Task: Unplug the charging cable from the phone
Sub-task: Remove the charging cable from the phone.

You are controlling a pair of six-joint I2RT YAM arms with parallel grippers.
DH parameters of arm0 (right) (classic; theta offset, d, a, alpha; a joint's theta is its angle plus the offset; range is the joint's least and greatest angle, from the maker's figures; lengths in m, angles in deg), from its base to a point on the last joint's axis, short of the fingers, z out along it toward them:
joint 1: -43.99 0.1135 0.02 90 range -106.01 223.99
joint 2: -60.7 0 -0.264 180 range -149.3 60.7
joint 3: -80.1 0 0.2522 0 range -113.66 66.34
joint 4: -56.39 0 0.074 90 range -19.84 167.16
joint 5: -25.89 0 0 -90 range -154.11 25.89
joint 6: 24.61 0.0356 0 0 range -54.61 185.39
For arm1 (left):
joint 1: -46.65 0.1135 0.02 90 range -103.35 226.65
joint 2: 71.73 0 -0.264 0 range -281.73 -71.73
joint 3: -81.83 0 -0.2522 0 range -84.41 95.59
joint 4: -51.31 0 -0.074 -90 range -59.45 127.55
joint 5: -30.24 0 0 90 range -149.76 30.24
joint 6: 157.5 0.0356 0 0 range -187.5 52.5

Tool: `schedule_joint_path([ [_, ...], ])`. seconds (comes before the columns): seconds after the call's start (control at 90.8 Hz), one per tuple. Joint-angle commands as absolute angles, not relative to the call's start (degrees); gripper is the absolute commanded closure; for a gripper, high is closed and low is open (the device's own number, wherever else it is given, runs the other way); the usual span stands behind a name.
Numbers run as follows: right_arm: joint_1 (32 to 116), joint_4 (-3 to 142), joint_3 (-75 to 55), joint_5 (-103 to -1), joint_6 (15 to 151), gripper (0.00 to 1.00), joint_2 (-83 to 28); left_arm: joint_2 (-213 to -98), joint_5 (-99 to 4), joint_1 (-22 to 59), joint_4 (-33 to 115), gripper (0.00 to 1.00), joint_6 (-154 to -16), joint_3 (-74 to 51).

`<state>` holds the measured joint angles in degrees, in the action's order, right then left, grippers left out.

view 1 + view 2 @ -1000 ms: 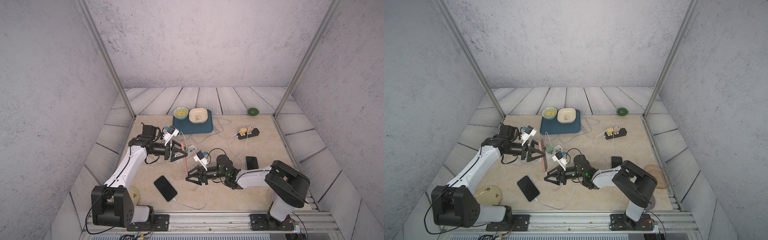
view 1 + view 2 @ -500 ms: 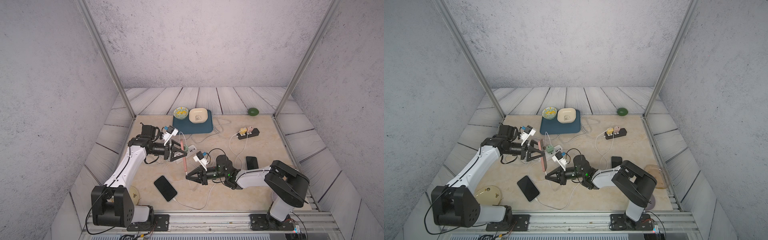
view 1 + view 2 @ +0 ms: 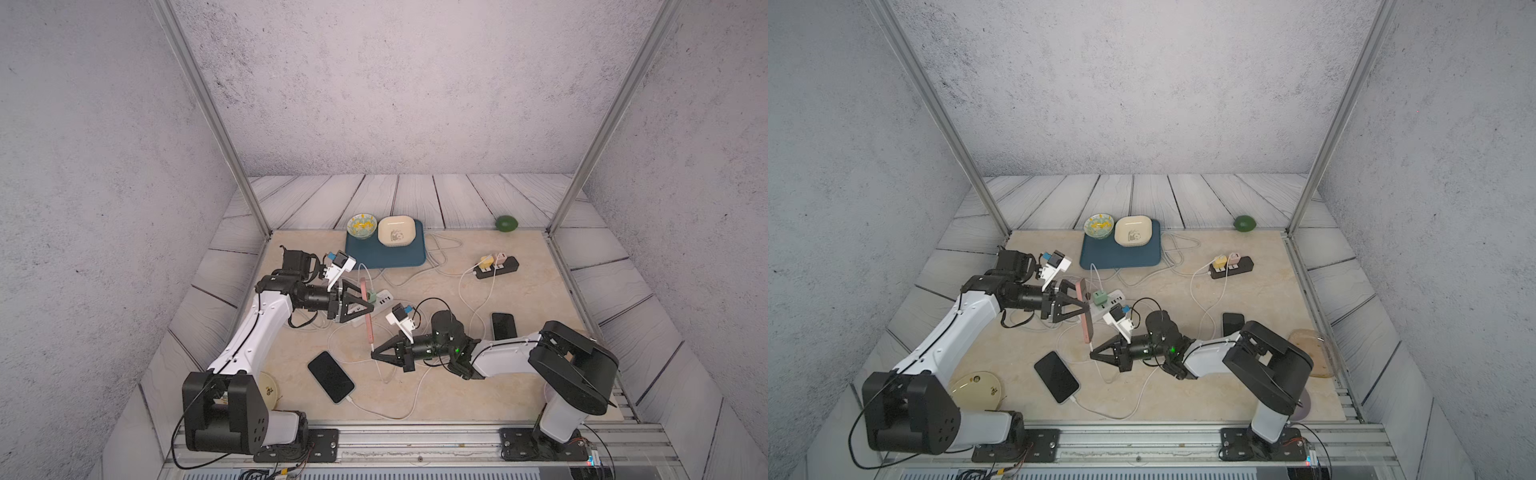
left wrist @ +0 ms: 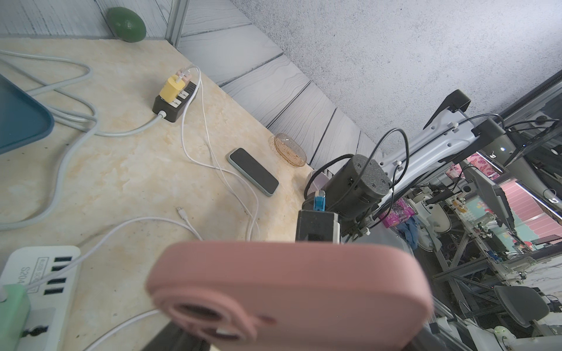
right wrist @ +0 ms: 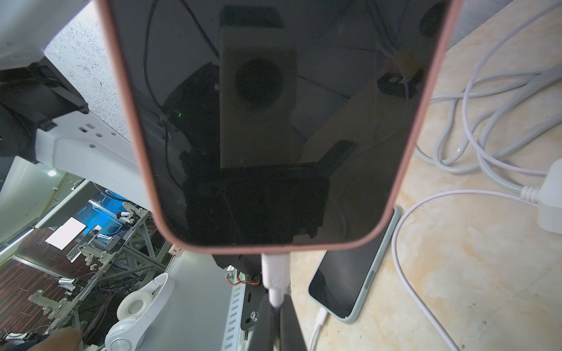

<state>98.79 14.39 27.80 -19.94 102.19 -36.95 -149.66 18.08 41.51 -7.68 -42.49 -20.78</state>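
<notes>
The left gripper [image 3: 368, 305] clamps phone [image 3: 368, 322]; right wrist view reveals right gripper [image 5: 277, 305] pinching cable [image 5: 274, 270].

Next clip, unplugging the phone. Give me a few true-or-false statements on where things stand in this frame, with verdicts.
1. The left gripper holds the pink phone. True.
2. The plug is already out of the pink phone. False: it sits in the phone's port.
3. The right gripper is shut on the cable just below the plug. True.
4. The green fruit lies in the tray. False: it lies on the planks at the far corner, outside the tray.
5. The flat phone near the left arm's base is plugged in too. True.
</notes>
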Motion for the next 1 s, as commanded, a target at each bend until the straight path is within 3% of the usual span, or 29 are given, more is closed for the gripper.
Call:
schedule_joint_path([
  [0.0, 99.61, 15.36, 27.33, -20.15, 101.07, 1.0, -38.19, -148.89, 21.97, 42.21, -7.71, 0.84, -43.13, -18.12],
  [0.209, 99.71, 16.31, 27.2, -21.77, 101.31, 1.0, -39.11, -148.73, 22.07, 42.37, -7.86, 0.84, -43.11, -17.96],
  [0.363, 99.55, 25.33, 26.06, -29.92, 99.38, 1.0, -37.75, -147.88, 21.57, 42.45, -8.48, 0.84, -42.18, -18.2],
  [0.716, 98.66, 68.8, 15.78, -66.26, 92.81, 1.0, -30.54, -147.29, 21.19, 42.44, -9.67, 0.84, -40.26, -18.7],
  [0.991, 96.36, 82.75, 9.82, -81.94, 94.55, 1.0, -32.74, -147.75, 21.19, 42.42, -10.57, 0.84, -39.1, -18.78],
])
